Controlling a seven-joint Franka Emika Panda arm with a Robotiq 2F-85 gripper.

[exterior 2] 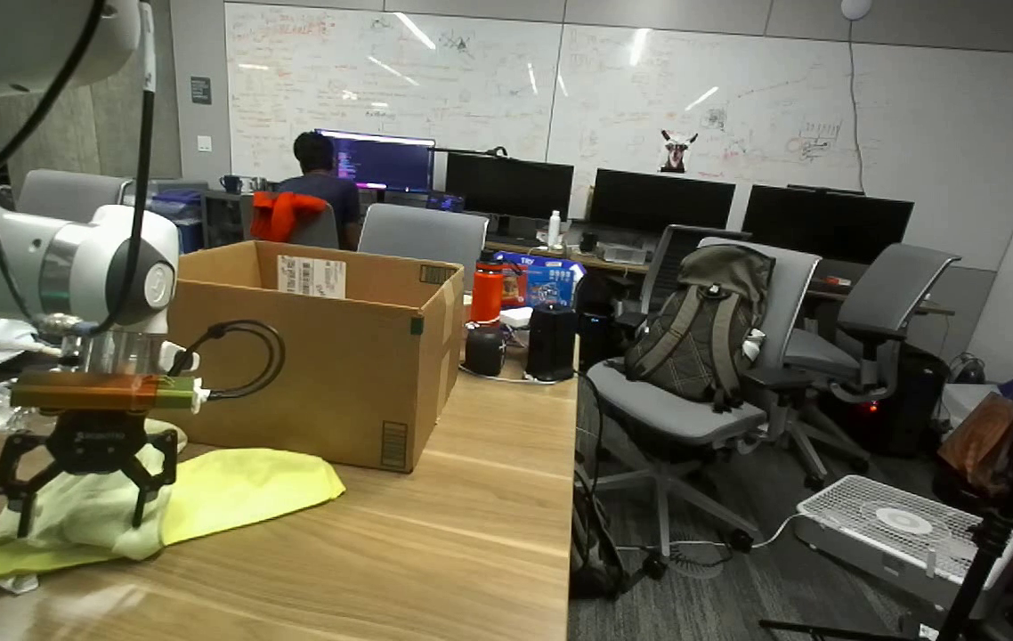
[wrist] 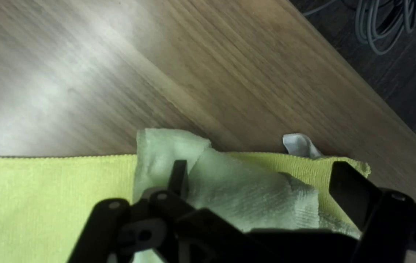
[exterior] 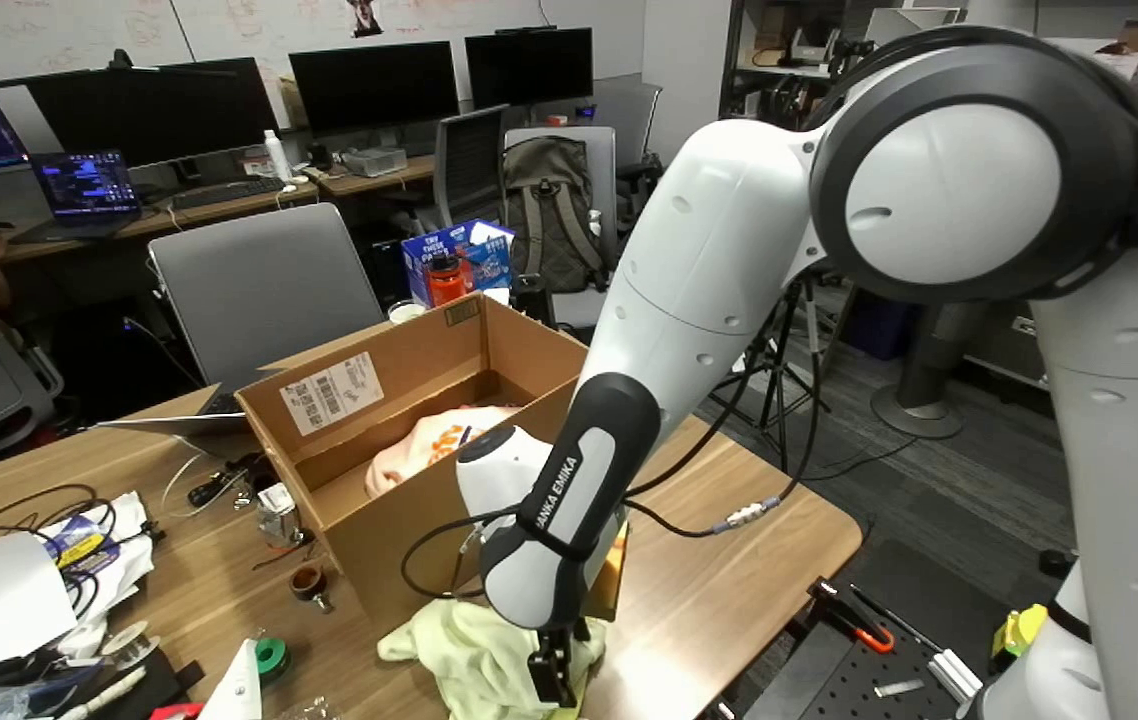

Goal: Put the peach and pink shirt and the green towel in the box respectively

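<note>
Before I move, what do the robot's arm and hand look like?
The arm is rounded and white with dark rings at its joints, lettering reading "EMIKA", and black cables along it. The hand is black with two angular fingers, beneath an orange-and-olive bar.

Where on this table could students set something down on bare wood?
In an exterior view, the table shows bare wood between the cardboard box, yellow cloth and the edge nearest the backpack. Across the box it's crowded: green roll, crumpled white wrapping. The pale green towel lies beneath the open hand.
</note>
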